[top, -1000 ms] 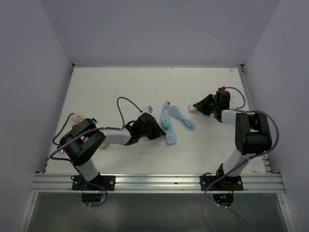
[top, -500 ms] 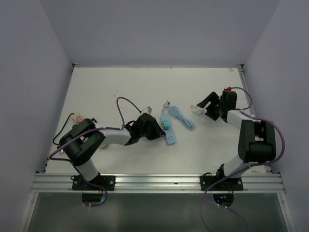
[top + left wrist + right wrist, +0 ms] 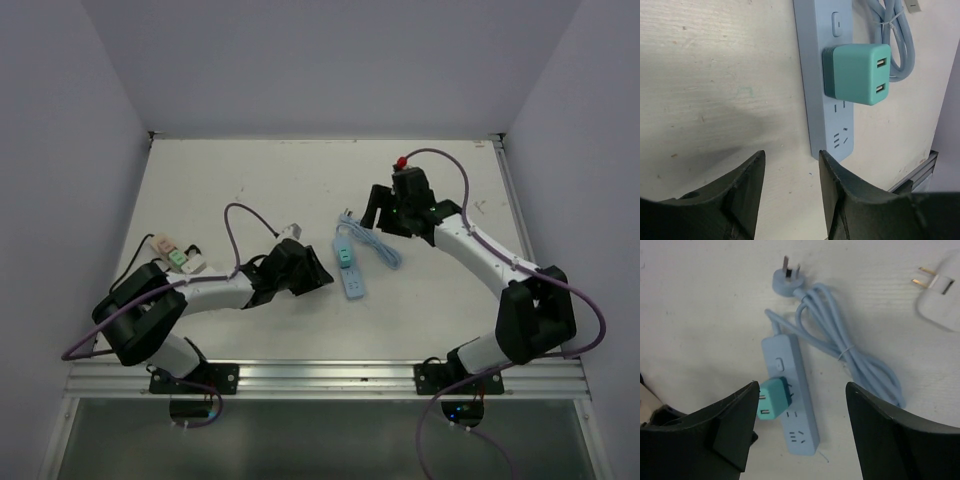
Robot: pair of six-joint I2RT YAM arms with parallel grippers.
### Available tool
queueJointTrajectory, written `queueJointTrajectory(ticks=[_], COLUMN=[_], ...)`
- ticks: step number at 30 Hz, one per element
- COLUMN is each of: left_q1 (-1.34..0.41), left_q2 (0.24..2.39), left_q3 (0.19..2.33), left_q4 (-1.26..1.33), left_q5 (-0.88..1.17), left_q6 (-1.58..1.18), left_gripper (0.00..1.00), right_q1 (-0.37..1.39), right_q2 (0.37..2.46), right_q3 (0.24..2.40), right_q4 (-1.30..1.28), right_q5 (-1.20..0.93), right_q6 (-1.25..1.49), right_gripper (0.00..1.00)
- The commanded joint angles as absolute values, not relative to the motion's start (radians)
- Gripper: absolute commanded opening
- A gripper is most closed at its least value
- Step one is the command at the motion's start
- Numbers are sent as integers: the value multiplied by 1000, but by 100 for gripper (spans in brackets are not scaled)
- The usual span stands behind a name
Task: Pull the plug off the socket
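Mid-bench, teal plug (image 3: 855, 73) sits in blue power strip (image 3: 815, 120), coiled cord (image 3: 846, 351) and loose white adapter (image 3: 940, 295) beside it; left gripper (image 3: 790, 160) parted narrowly, right gripper (image 3: 802, 390) wide, both empty.

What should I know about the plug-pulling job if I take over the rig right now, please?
Left gripper: open, empty, low over the table, just short of one end of the blue power strip.
Right gripper: open, empty, hovering above the strip.
Teal USB adapter: seated in the strip, next to its switch.
White charger: loose on the table beyond the coiled cord, prongs bare.
Done: the white charger is in no socket.
Left: probably brace the strip, grip the teal adapter and pull it out.
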State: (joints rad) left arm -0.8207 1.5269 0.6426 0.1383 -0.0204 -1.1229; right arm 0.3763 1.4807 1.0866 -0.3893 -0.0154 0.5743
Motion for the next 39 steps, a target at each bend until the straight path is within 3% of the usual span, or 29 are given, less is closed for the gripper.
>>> queueJointTrajectory(ticks=[1,11,16,18,27,30,33,36,39], left_q1=[-822,-813,-804,-801,-796,-796,-795,-796,-795], left_q2=[1450,1355,1325,1325,1348,1361,1367,1379,1402], left_q3=[601,496,477,474,469,476,486,502,520], left_q4=[132,150,156,166,213,227,239,247,252], left_q5=[-72,-78,-86,-81,-49,-29,-22,-9,-5], left_q6=[-1108,-1132,-1131,-1127,-1111,-1101,-1097,-1095,-1094], left_gripper=[51,61,77,77,76,76,76,76,76], right_q1=[481,721,761,765,770,772,769,761,744], right_q2=[1482,1686,1764,1784,1809,1804,1780,1744,1701], right_q3=[1163,1316,1368,1367,1335,1318,1293,1250,1191], right_q4=[-532,-653,-712,-706,-644,-627,-611,-563,-491], right_q5=[84,219,294,293,270,250,227,189,132], right_q6=[558,555,572,577,584,594,607,632,673], right_gripper=[73,72,69,66,40,28,10,2,0])
